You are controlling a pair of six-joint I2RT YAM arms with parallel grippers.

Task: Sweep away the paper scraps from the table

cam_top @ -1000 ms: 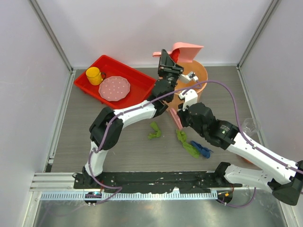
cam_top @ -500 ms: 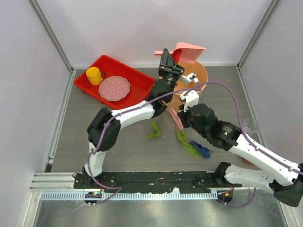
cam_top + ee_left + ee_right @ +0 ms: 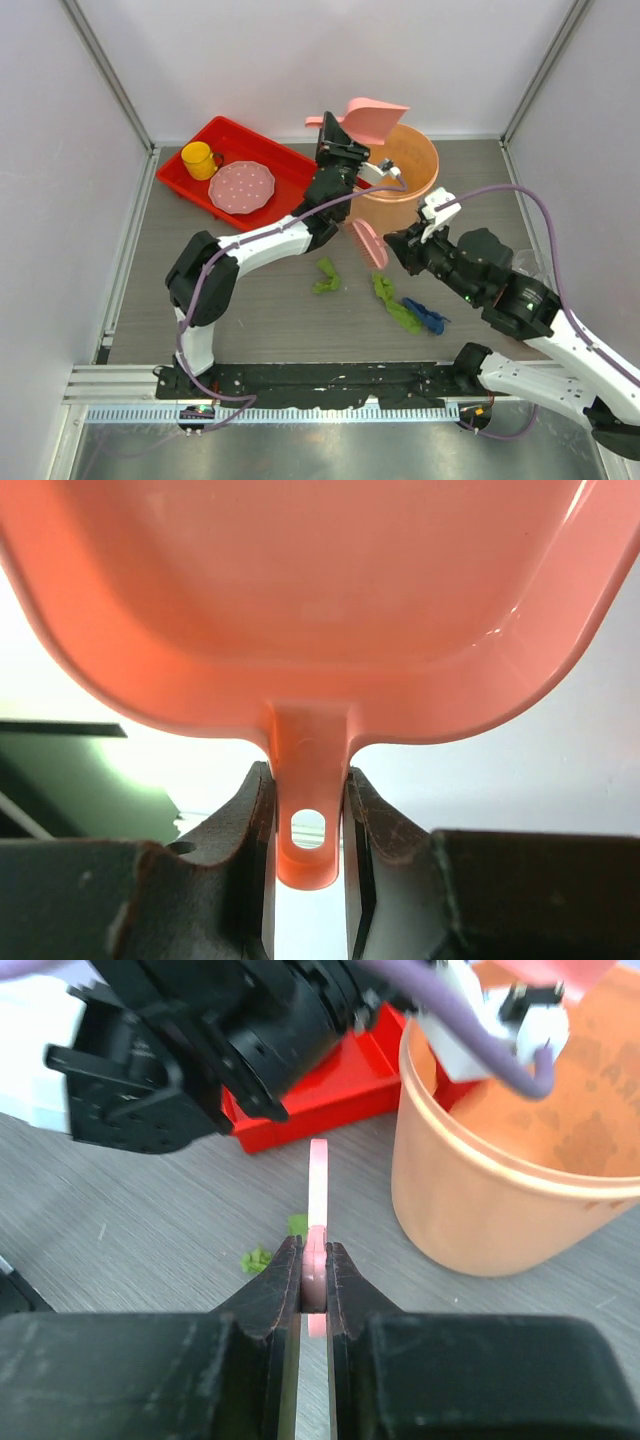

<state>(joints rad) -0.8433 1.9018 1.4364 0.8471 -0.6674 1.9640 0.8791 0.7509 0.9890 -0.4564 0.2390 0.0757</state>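
Since a second ago the dustpan (image 3: 368, 117) has swung left, from over the middle of the bucket (image 3: 410, 185) to over its far-left rim. The right arm's wrist has swung out to the right, off the bucket's front, and the brush (image 3: 369, 243) sits about where it was.

At far left the tray (image 3: 285, 160) holds a cup (image 3: 200, 158) and a plate (image 3: 242, 186). Next, the left gripper (image 3: 309, 800) is pressed tight on the dustpan's handle and holds the pan high above the bucket, well apart from any paper.

On the table (image 3: 260, 310), in front of the bucket and toward the arm bases, lie a green scrap (image 3: 326, 277), a long green scrap (image 3: 395, 303) and, touching its right end, a blue scrap (image 3: 428, 318). The long one runs slantwise, far-left to near-right.

The right gripper (image 3: 314, 1260) is clamped on the brush, which shows edge-on between the bucket and the paper. Whether its bristles touch the table I cannot tell.

All three bits lie on the base side of the brush. The right arm is the nearer one, with the long green bit just beside it. By my reading, the pan must first come down beside them before a stroke can gather anything.
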